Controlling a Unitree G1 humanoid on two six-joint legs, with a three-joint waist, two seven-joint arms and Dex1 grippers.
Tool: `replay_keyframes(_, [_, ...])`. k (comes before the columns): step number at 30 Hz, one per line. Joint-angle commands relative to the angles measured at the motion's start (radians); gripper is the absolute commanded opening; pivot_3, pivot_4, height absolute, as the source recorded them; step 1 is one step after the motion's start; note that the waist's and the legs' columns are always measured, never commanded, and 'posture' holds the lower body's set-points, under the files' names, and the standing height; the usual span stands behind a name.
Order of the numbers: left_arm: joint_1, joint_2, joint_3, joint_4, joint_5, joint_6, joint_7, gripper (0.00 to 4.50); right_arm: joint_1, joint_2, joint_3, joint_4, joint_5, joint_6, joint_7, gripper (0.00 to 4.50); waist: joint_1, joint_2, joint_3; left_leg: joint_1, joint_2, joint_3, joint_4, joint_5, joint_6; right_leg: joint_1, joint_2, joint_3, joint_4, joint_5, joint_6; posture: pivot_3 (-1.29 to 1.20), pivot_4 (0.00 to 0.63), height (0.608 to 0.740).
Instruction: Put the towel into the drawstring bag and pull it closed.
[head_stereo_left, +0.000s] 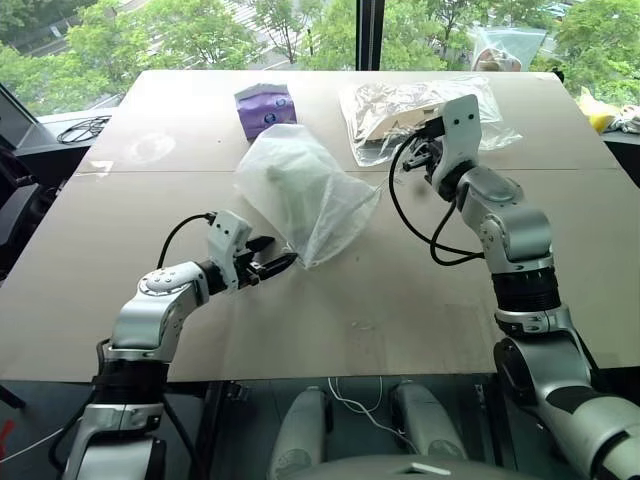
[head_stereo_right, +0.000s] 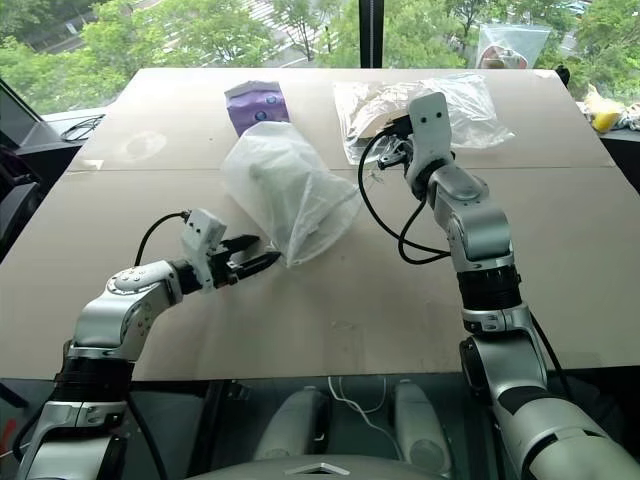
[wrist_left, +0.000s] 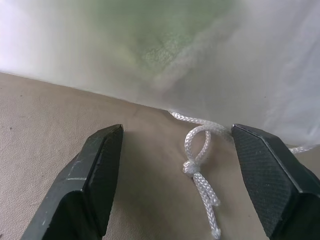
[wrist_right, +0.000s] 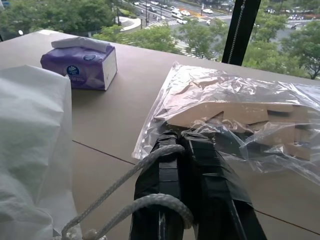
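Bag (head_stereo_left: 305, 190) lies on the table (head_stereo_left: 120, 290), towel (wrist_left: 165, 47) inside. Left claw (wrist_left: 177, 175) gapes around its knotted cord (wrist_left: 197, 165), untouched. Right claw (wrist_right: 187, 165) pinches another cord (wrist_right: 125, 195).

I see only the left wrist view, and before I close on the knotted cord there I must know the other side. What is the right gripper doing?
Observer: The right gripper is shut, with a white cord looped round its fingers.
Operator: Does it rest on the table?
Observer: It seems not. It looks raised above the table, near the front edge of a clear plastic bag.
Operator: Is anything else close to the drawstring bag?
Observer: Yes, a purple tissue pack lies just beyond the drawstring bag, on its far side.
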Motion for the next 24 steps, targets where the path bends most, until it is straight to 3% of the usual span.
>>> replay_keyframes(1, [0.034, -0.020, -0.042, 0.054, 0.019, 0.047, -0.001, 2.33, -0.014, -0.005, -0.019, -0.055, 0.005, -0.007, -0.005, 0.00, 0.001, 0.001, -0.001, 0.000, 0.000, 0.000, 0.000, 0.000, 0.000, 0.000, 0.000, 0.000, 0.000, 0.000, 0.000, 0.00, 0.150, 0.740])
replay_keyframes(6, [0.051, -0.018, -0.016, 0.063, -0.002, 0.072, -0.013, 0.07, -0.012, -0.011, -0.022, -0.058, 0.006, -0.004, -0.004, 0.00, 0.001, 0.002, -0.001, 0.000, 0.000, 0.000, 0.000, 0.000, 0.000, 0.000, 0.000, 0.000, 0.000, 0.000, 0.000, 0.00, 0.150, 0.740])
replay_keyframes(17, [0.106, -0.060, 0.119, -0.075, -0.185, 0.170, -0.017, 0.07, -0.022, -0.002, -0.016, -0.035, 0.004, -0.017, 0.001, 0.00, 0.000, 0.002, -0.002, 0.000, 0.000, 0.000, 0.000, 0.000, 0.000, 0.000, 0.000, 0.001, 0.000, 0.000, 0.000, 0.00, 0.150, 0.740])
replay_keyframes(21, [0.128, -0.043, 0.126, -0.128, -0.183, 0.146, -0.020, 1.18, -0.020, 0.003, -0.013, -0.033, 0.004, -0.021, 0.002, 0.00, 0.001, 0.002, -0.002, 0.000, 0.000, 0.000, 0.000, 0.000, 0.000, 0.000, 0.000, 0.000, 0.000, 0.000, 0.000, 0.00, 0.150, 0.740])
replay_keyframes(24, [0.129, -0.037, 0.127, -0.127, -0.166, 0.113, -0.019, 2.53, -0.017, 0.006, -0.012, -0.035, 0.003, -0.021, 0.002, 0.00, 0.001, 0.002, -0.002, 0.000, 0.000, 0.000, 0.000, 0.000, 0.000, 0.000, 0.000, 0.000, 0.000, 0.000, 0.000, 0.00, 0.150, 0.740])
